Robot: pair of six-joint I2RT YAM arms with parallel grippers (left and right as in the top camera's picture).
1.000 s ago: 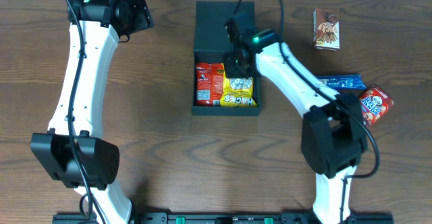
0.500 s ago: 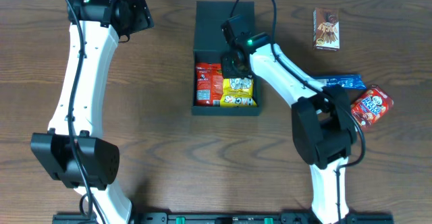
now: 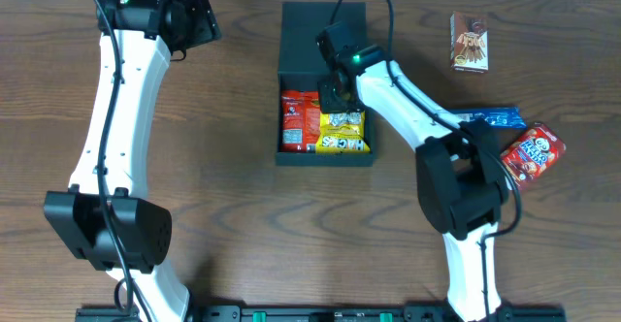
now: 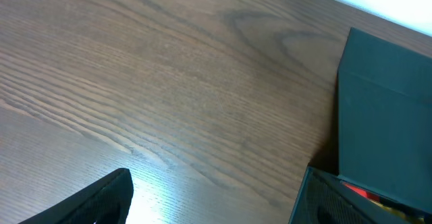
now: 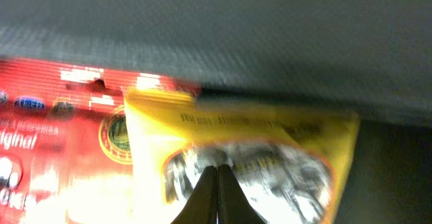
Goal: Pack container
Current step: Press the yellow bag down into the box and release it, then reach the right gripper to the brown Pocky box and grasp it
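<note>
The container (image 3: 288, 78) is a dark teal-grey box at the table's back centre, its flap lid (image 3: 323, 33) open toward the far edge. Inside lie a red snack packet (image 3: 301, 120) and a yellow snack packet (image 3: 343, 133), side by side. My right gripper (image 3: 332, 99) is inside the box over the yellow packet's top edge. In the right wrist view its jaws (image 5: 217, 168) are shut, with the tips against the yellow packet (image 5: 283, 150) beside the red one (image 5: 54, 136). My left gripper (image 3: 201, 21) hangs open at the far left. Its wrist view shows the container (image 4: 385, 102) to the right.
Right of the container lie a brown snack box (image 3: 470, 41) near the far edge, a blue packet (image 3: 493, 118) and a red round-cornered packet (image 3: 532, 153). Both arm bases stand at the front edge. Bare wood lies between the left arm and the container.
My right arm has shifted slightly left over the box, still shut. The left arm has not moved.
</note>
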